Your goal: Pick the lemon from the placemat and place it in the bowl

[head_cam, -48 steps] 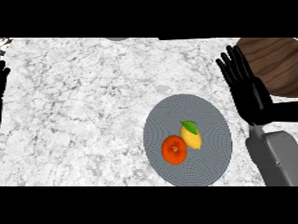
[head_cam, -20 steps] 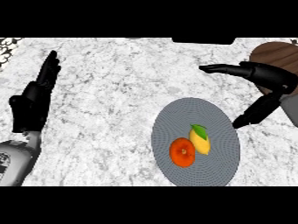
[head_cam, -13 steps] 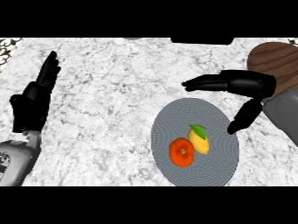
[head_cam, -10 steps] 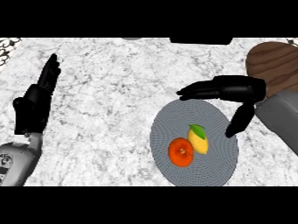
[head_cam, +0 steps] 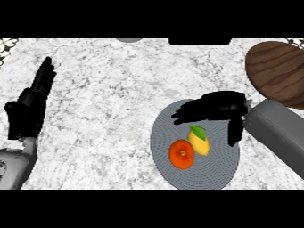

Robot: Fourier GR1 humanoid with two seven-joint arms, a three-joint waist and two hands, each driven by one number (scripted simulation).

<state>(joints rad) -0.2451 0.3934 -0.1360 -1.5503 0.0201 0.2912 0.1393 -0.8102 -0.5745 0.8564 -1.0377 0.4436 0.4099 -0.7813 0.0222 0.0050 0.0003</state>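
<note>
A marbled table (head_cam: 115,98) carries a round grey placemat (head_cam: 216,171) at lower right and a dark wooden bowl (head_cam: 285,73) at the upper right corner. The right robot hand (head_cam: 213,109) hangs over the placemat's upper edge, fingers held together and holding nothing, thumb pointing down just beside the lemon (head_cam: 199,140). The left robot hand (head_cam: 29,109) rests open at the left edge, fingers up. The lemon lies on the placemat, touching an orange (head_cam: 182,154).
</note>
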